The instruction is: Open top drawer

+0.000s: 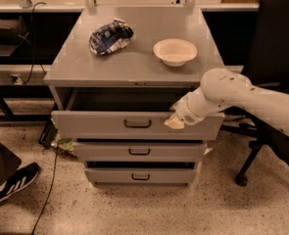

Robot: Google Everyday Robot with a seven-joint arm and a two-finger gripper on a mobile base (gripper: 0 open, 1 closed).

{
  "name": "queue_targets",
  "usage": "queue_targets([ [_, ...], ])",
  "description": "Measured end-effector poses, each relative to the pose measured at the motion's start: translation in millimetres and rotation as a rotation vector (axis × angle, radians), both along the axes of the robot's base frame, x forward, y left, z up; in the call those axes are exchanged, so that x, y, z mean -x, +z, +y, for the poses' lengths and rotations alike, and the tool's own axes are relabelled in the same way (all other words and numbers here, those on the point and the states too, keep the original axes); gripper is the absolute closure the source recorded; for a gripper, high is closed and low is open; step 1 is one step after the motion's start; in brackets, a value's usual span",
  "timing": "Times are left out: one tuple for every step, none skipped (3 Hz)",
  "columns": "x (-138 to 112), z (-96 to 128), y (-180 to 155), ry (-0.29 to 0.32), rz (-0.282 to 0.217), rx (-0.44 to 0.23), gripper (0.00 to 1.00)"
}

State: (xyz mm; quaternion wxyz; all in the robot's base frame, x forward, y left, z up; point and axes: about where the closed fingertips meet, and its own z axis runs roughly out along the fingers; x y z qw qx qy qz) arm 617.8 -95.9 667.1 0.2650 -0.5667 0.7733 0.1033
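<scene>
Reaching in from the right with a white arm (232, 92), passing just below the bench's (134, 65) front right corner. Pressing the gripper (175, 122) against the upper rim of the top drawer (100, 125), to the right of its dark bar handle (137, 124) and apart from it. Hiding the claw's state behind its pale tip: cannot tell whether apart or together. Holding the top drawer pulled partway out beneath the bench's front edge, exposing a dark hollow between the drawer front and the bench top. Showing a middle drawer (139, 151) and a bottom drawer (140, 176) underneath, both narrower and shorter, each sitting further back than the one above. Carrying a cream bowl (175, 51) near the bench's right edge and a crumpled blue-and-white bag (110, 36) toward its back left corner, well apart from each other. Bordering a black office chair (276, 43) beyond the right edge and a black shoe (12, 180) on the speckled floor off the front left corner.
</scene>
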Motion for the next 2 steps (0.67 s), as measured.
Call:
queue_targets([
  [29.1,0.5,1.2,0.036,0.039,0.021,1.0],
  [31.4,0.5,1.3,0.039,0.042,0.023,0.82],
])
